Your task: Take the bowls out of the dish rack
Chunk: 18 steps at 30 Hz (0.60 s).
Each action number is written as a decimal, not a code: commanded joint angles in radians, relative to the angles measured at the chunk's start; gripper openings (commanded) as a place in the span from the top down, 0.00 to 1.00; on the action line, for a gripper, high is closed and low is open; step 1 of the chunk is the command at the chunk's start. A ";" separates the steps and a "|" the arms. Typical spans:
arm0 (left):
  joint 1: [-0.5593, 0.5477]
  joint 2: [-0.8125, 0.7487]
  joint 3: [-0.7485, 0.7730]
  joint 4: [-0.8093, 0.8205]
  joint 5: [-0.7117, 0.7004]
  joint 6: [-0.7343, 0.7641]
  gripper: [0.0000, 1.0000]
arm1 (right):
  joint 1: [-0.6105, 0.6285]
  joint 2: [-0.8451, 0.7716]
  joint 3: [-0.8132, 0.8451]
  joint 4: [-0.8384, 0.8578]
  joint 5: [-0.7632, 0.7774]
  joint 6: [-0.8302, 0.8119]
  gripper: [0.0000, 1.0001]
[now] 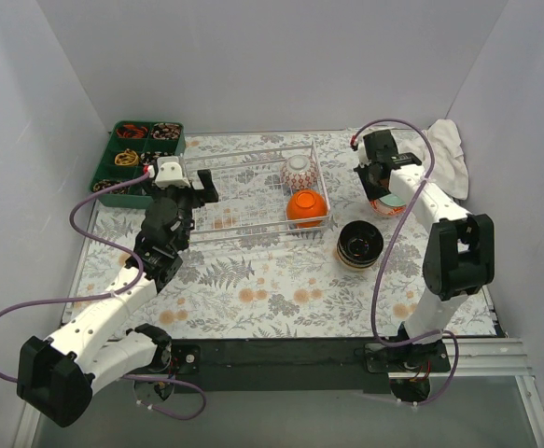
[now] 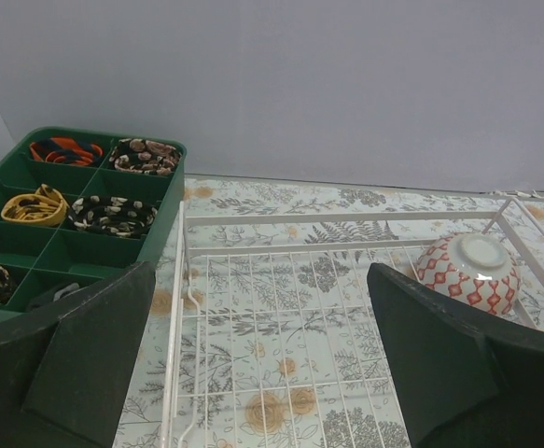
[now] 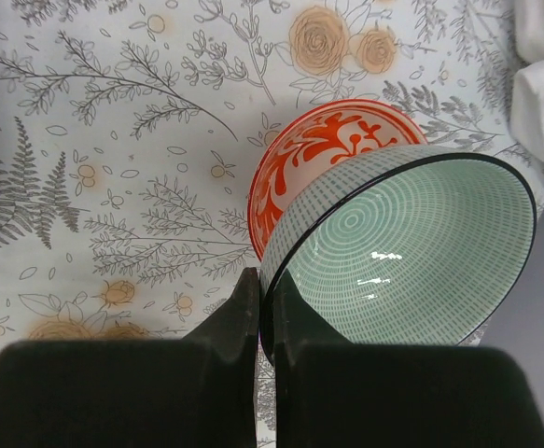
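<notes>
The white wire dish rack (image 1: pixel 244 187) holds a red-patterned white bowl (image 1: pixel 297 171) upside down and an orange bowl (image 1: pixel 306 207). My left gripper (image 1: pixel 200 194) is open over the rack's empty left part; the patterned bowl (image 2: pixel 467 271) lies ahead to its right, beyond the right finger (image 2: pixel 439 355). My right gripper (image 1: pixel 383 187) is shut on the rim of a pale green bowl (image 3: pixel 411 252), held tilted just over a red-patterned bowl (image 3: pixel 318 149) on the table right of the rack. A dark brown bowl (image 1: pixel 359 245) sits on the table.
A green compartment tray (image 1: pixel 141 154) of small items stands at the back left, close to the rack's left end (image 2: pixel 174 308). A white cloth (image 1: pixel 449 154) lies at the back right by the wall. The table has a floral cover.
</notes>
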<state>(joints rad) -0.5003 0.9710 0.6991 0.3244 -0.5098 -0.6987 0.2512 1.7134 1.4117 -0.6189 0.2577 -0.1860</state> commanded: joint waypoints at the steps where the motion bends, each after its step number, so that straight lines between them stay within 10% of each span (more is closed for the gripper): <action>1: 0.000 -0.029 -0.013 0.041 -0.021 0.030 0.02 | -0.027 0.041 0.075 0.013 0.002 0.011 0.99; 11: 0.002 -0.032 -0.021 0.051 -0.018 0.042 0.02 | -0.039 0.172 0.119 -0.008 0.054 0.022 0.95; 18: 0.002 -0.032 -0.020 0.050 -0.009 0.041 0.02 | -0.040 0.149 0.122 -0.027 0.048 0.075 0.64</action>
<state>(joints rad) -0.5003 0.9665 0.6937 0.3527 -0.5133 -0.6693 0.2165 1.9121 1.4841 -0.6384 0.2852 -0.1551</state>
